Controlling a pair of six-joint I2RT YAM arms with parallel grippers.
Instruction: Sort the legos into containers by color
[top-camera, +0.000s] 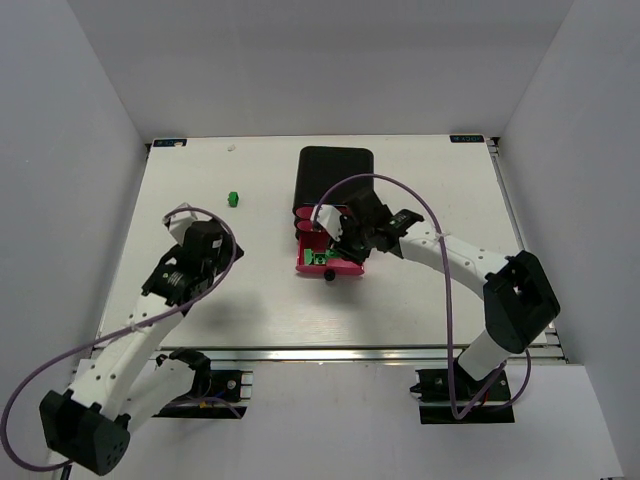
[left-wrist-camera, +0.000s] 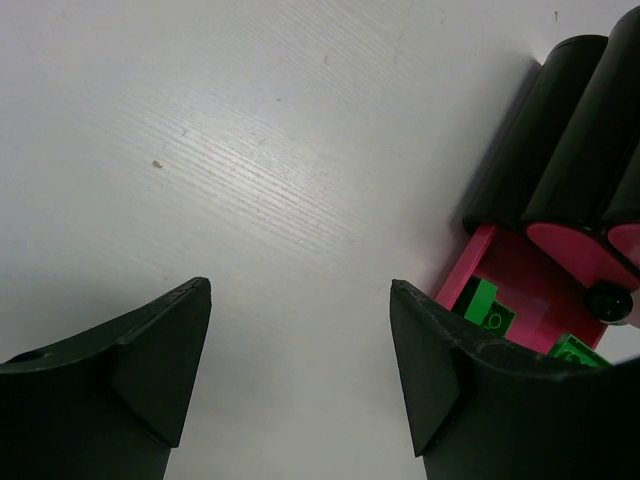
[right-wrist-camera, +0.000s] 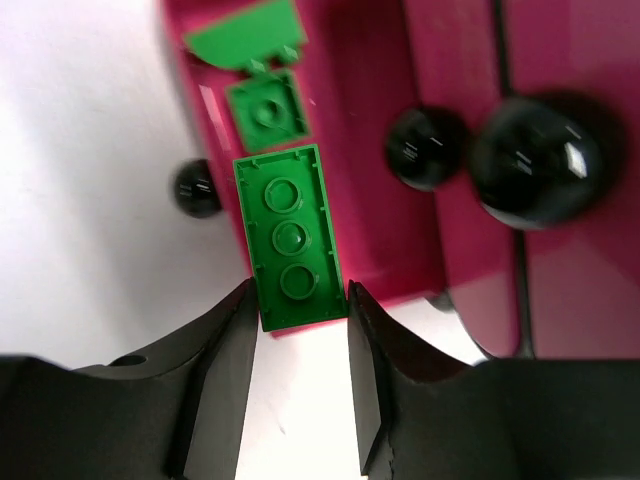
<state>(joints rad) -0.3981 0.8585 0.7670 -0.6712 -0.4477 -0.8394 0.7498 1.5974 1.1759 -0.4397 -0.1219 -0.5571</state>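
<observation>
The black casing (top-camera: 335, 170) stands at the table's far middle, with its lowest pink drawer (top-camera: 305, 262) pulled out. My right gripper (top-camera: 345, 237) hovers over that drawer. In the right wrist view it (right-wrist-camera: 298, 300) is shut on one end of a long dark green lego (right-wrist-camera: 288, 235), underside up, above the drawer (right-wrist-camera: 370, 150). A small green lego (right-wrist-camera: 265, 112) and another green piece (right-wrist-camera: 245, 40) lie inside. A dark green lego (top-camera: 232, 198) sits alone on the table at far left. My left gripper (left-wrist-camera: 300, 300) is open and empty over bare table, left of the drawer (left-wrist-camera: 470, 265).
Two shut drawers show round black knobs (right-wrist-camera: 540, 160) beside the open one. The open drawer's knob (top-camera: 328, 275) points toward the near edge. White walls enclose the table on three sides. A small white speck (top-camera: 231, 147) lies at the far edge.
</observation>
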